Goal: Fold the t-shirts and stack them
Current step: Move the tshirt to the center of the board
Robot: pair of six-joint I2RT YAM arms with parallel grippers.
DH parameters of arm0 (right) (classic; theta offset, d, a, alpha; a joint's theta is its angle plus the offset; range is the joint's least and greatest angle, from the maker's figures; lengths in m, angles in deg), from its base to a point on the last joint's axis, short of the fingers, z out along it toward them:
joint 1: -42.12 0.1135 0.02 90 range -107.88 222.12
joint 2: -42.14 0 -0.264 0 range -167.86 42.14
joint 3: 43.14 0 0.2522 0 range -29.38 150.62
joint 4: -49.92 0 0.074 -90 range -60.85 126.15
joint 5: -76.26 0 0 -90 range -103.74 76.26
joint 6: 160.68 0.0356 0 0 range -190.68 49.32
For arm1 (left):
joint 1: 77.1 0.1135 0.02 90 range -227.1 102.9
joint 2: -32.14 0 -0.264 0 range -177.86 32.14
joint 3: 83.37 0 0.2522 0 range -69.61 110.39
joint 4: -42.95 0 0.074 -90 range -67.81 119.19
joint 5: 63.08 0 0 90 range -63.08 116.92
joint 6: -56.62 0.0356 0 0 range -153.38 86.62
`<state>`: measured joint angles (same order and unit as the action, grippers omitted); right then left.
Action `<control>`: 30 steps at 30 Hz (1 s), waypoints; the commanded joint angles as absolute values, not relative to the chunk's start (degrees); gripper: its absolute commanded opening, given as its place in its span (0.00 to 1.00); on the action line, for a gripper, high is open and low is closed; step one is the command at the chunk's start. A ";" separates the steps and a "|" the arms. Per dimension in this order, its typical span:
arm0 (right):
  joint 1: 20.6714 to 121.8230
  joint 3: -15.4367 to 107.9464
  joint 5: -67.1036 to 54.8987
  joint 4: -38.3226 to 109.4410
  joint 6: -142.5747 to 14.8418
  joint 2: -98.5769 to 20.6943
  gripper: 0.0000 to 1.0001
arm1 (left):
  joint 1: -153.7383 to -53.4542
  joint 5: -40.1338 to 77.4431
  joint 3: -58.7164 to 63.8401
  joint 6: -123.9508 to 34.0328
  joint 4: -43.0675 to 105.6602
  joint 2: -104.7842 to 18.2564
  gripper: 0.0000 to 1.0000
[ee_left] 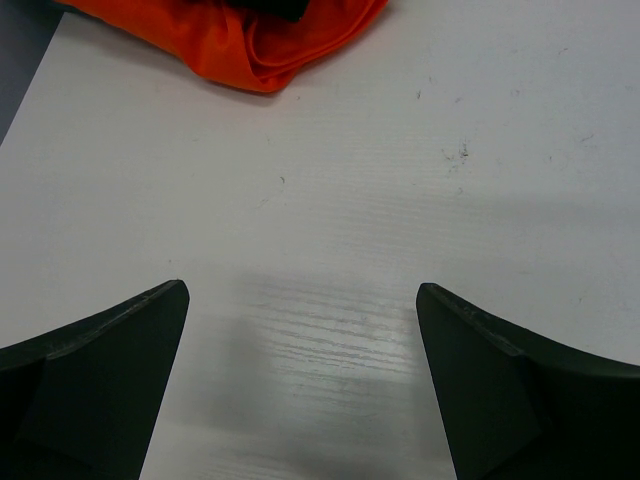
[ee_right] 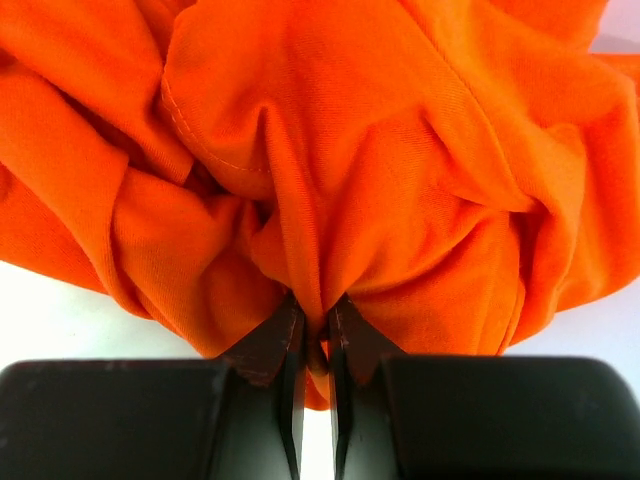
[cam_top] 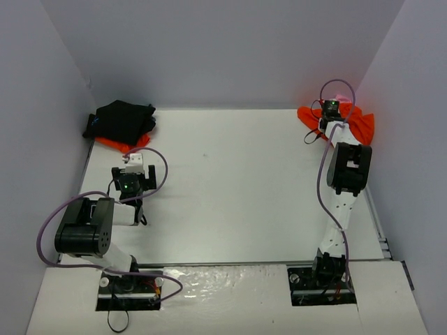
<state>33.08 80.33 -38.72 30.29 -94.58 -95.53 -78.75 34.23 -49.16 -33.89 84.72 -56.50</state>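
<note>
A crumpled orange-red t-shirt (cam_top: 360, 124) lies heaped in the back right corner. My right gripper (cam_top: 330, 112) is down on its left part, and the wrist view shows the gripper (ee_right: 315, 310) shut on a pinched fold of that orange t-shirt (ee_right: 380, 150). At the back left a black t-shirt (cam_top: 122, 120) lies on top of another orange-red t-shirt (cam_top: 115, 145). My left gripper (cam_top: 131, 174) hovers just in front of that pile. In its wrist view the gripper (ee_left: 300, 300) is open over bare table, with the orange t-shirt's edge (ee_left: 240, 40) ahead of it.
Grey walls close in the white table (cam_top: 230, 181) on the left, back and right. The right heap lies against the right wall and the left pile sits in the back left corner. A sliver of pink cloth (cam_top: 341, 98) shows behind the right gripper.
</note>
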 commanded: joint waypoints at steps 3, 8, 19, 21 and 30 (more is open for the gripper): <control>33.47 79.30 -36.64 31.14 -92.66 -87.01 0.00 | -78.90 33.51 -46.62 -33.47 87.99 -55.31 0.97; 37.29 73.21 -31.00 32.85 -93.45 -74.16 0.00 | -78.94 33.51 -46.58 -33.47 87.99 -55.31 0.97; 59.86 63.61 -16.10 28.33 -94.09 -49.57 0.00 | -78.94 33.36 -46.60 -33.47 87.93 -55.31 0.97; 61.21 63.19 -5.41 24.41 -93.88 -48.06 0.00 | -78.90 33.38 -46.58 -33.47 88.00 -55.31 0.97; 65.61 54.00 6.90 16.43 -99.39 -44.97 0.00 | -78.94 33.42 -46.64 -33.47 87.99 -55.31 0.97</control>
